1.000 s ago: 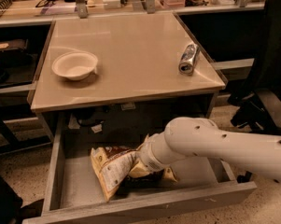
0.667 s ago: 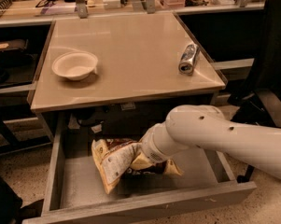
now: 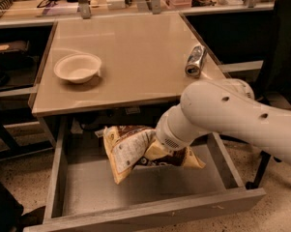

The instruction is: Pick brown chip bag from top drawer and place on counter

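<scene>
Bag (image 3: 127, 153), light, crinkly and slick, hangs crumpled just above the drawer (image 3: 135, 215) floor, below the counter (image 3: 135, 57) edge, clamped mid-body by the gripper (image 3: 153, 151); a pinch on bunched film looks safest, since smooth film may slip.

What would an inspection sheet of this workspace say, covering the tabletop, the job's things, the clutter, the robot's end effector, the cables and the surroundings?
Surface: counter, glossy beige, square.
Job's things: brown chip bag, crumpled, above the floor of the open top drawer; not yet on the counter.
Clutter: white bowl on the counter's left side; crushed silver can lying near its right edge.
Grippers: end effector at the bag, below the counter's front edge, mostly hidden behind the white arm.
Cables: dark cords among the clutter on the desk behind.
Surroundings: cluttered long desk behind the counter; speckled floor below.
</scene>
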### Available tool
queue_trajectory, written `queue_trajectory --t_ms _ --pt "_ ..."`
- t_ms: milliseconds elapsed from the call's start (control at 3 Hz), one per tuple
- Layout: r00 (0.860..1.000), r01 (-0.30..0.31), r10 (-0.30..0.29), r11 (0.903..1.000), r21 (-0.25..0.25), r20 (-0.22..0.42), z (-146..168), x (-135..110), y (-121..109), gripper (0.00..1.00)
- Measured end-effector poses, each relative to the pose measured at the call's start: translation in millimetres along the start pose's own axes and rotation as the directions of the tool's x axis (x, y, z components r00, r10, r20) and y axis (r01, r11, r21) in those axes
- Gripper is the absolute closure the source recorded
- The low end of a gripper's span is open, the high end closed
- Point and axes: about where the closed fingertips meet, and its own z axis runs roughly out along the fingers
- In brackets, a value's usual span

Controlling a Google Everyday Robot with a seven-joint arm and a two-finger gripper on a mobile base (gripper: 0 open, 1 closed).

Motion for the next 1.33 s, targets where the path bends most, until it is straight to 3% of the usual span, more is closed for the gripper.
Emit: queue_trajectory --t_ms 667,1333 --pt "1.000 -0.011 0.014 0.9942 0.107 -0.026 -83 -30 -30 1.00" --pt "1.000 0.000 -0.002 0.9898 0.142 0.015 -124 -77 -80 1.00"
